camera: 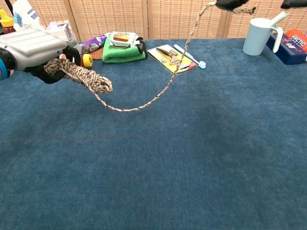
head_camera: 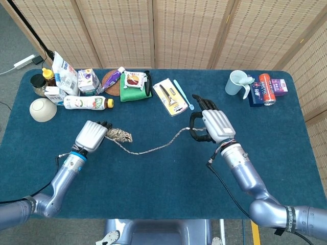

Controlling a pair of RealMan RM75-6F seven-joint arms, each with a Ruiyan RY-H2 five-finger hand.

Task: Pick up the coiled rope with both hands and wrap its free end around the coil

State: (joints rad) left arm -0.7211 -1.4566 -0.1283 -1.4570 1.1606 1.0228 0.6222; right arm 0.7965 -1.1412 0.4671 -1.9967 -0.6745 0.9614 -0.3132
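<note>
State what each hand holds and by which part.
The left hand grips the rope coil by one end, lifted off the table. The right hand holds the rope's free end, raised higher.

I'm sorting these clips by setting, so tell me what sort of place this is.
Probably a staged indoor test area: a blue-covered table, woven folding screens behind it, and mixed groceries along the far edge.
</note>
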